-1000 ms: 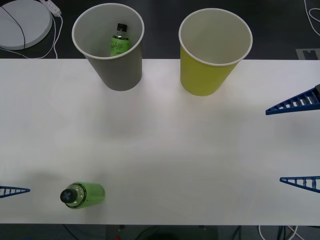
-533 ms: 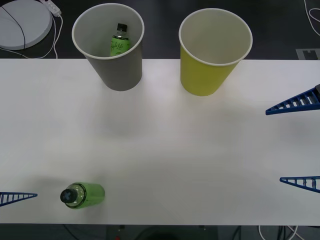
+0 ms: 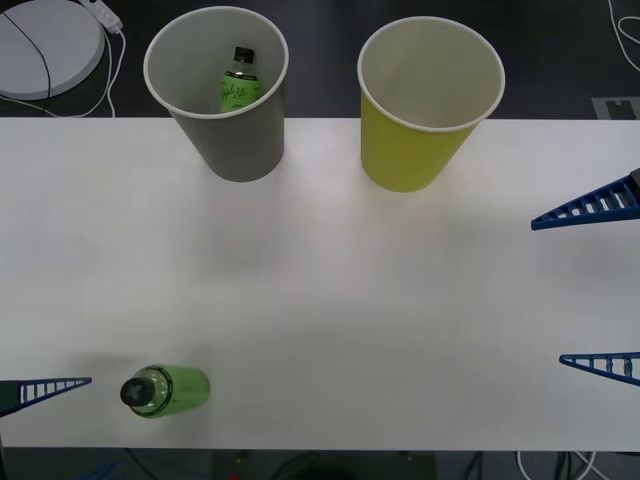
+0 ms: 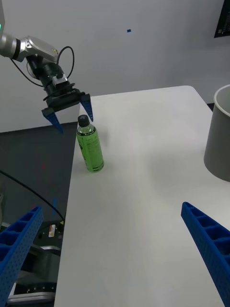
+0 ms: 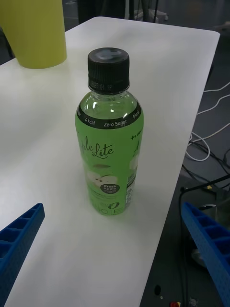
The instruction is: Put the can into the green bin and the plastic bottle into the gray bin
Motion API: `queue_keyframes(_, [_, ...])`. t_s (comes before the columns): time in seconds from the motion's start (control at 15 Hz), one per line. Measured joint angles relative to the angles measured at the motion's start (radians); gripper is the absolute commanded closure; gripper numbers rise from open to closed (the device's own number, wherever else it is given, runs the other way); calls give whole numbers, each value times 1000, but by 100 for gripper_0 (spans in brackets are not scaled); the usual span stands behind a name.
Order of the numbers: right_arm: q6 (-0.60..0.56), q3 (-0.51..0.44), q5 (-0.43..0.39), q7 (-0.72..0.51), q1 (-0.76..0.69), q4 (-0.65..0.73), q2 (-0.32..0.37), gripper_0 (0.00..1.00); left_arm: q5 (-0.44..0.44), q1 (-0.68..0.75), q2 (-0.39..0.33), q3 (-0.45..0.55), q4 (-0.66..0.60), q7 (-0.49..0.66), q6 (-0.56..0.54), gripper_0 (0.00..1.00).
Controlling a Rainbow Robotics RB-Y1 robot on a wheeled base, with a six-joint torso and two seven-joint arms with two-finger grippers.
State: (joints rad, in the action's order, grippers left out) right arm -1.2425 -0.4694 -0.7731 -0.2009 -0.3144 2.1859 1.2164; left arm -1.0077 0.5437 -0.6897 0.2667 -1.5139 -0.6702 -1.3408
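The plastic bottle (image 3: 165, 390) stands upright near the table's front left corner, its black cap (image 5: 108, 67) on. My left gripper (image 4: 75, 125) is open just left of the bottle, at cap height, and one blue finger (image 3: 50, 386) reaches in from the view's left edge. Both its fingers (image 5: 19, 240) stand apart short of the bottle (image 5: 109, 139). The gray bin (image 3: 217, 90) at the back left holds another green bottle (image 3: 236, 82). To its right stands the green bin (image 3: 420, 110). My right gripper (image 3: 548, 292) waits open at the right edge. The can is out of view.
The white table (image 3: 350, 290) stretches between the bottle and the bins. A white round object (image 3: 45, 45) with a cable lies off the table at the back left. More cables lie on the floor past the table's edges.
My left gripper's finger has slid rightward, closer to the standing bottle. The bottle, the bins and the right gripper have not moved.
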Motion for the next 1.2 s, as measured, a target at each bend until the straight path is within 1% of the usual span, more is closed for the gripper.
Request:
queue_keyframes(0.27, [0,0,0,0,0,0,0,0,-19,-19,41,-12,0,1,7,0])
queue_keyframes(1.2, [0,0,0,0,0,0,0,0,-17,-88,121,-100,1,-2,63,0])
